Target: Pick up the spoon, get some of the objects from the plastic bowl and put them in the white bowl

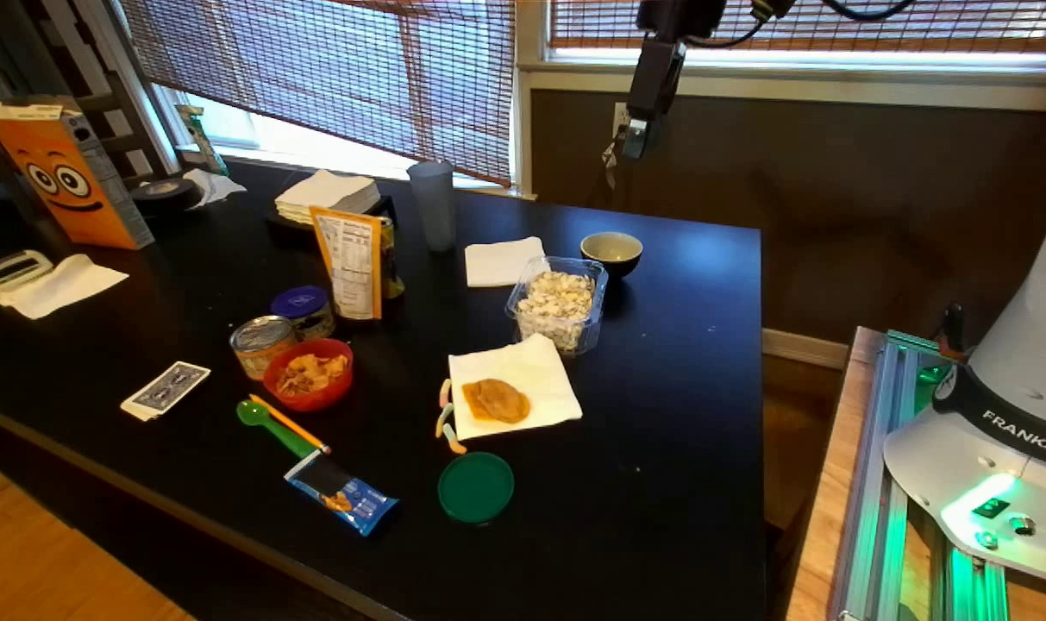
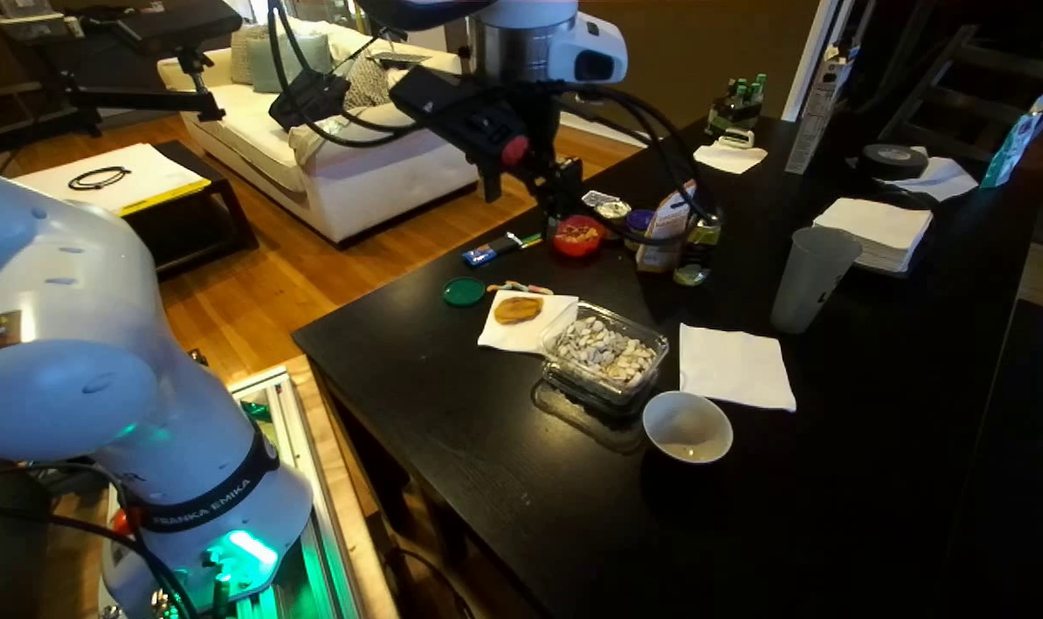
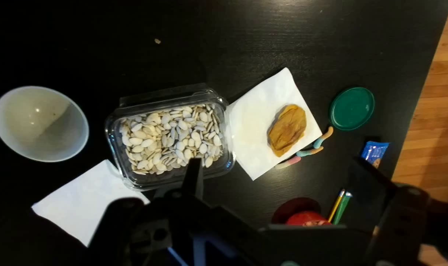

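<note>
"Spoon (image 1: pixel 283 434), green, lies flat toward the left of the desk (image 1: pixel 186 457) in an exterior view. What worries you there?"

"Its neighbour. A pencil (image 1: pixel 290 423) runs just beside it, so a wide pinch could catch both and leave the spoon crooked."

"Next?"

"The red bowl (image 1: pixel 324 398), near the spoon's head: a descent that strays could knock it. Then the snack packet (image 1: pixel 363 507) by the handle's end. I can't quite tell whether they touch; if so, lifting could drag the packet along."

"Moving right?"

"Past the napkin (image 1: pixel 548 379) comes the plastic bowl (image 1: pixel 598 302), full of pale seeds (image 1: pixel 557 297). It looks light, so a hard push while scooping could slide it, and too brisk a dip might flick seeds over the rim."

"The white bowl (image 1: pixel 611 248) sits just beside it, no seeds visible inside."

"A short carry, then, yet a tilted spoon would scatter its load between the two."

"And the end effector (image 3: pixel 276 161)?"

"Rightmost of these, high up, spread wide in the wrist view and holding nothing. I judge the grasp the first hazard: with a target that thin and low, the reach could strike the desk."
</note>
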Robot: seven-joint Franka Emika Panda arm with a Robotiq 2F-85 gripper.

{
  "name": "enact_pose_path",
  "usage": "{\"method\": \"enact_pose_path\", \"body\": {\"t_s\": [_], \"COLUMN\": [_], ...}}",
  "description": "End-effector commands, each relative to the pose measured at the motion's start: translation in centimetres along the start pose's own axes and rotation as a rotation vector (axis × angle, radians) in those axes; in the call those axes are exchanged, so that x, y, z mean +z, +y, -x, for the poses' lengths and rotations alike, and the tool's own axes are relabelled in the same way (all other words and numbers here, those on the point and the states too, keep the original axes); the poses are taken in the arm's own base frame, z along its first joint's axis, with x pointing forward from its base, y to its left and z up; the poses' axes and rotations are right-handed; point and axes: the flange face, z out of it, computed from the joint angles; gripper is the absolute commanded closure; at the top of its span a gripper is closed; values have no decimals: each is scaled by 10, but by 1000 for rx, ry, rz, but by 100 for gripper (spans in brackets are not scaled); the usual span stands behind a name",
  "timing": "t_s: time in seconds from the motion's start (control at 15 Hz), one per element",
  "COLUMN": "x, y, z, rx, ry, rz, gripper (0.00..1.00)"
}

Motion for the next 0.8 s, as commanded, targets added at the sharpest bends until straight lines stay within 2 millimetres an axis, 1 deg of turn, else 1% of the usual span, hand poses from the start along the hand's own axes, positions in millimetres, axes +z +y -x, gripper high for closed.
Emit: {"method": "enact_pose_path", "body": {"t_s": [0.0, 0.07, 0.2, 0.27, 0.47, 0.73], "x": [12, 15, 19, 22, 32, 64], "y": [-69, -88, -119, -130, -155, -186], "z": [-13, -19, -33, -40, -61, -92], "rx": [16, 16, 36, 47, 90, 145], "ry": [41, 48, 66, 79, 81, 79], "rz": [49, 57, 51, 47, -11, -15], "gripper": [0, 0, 0, 0, 0, 0]}}
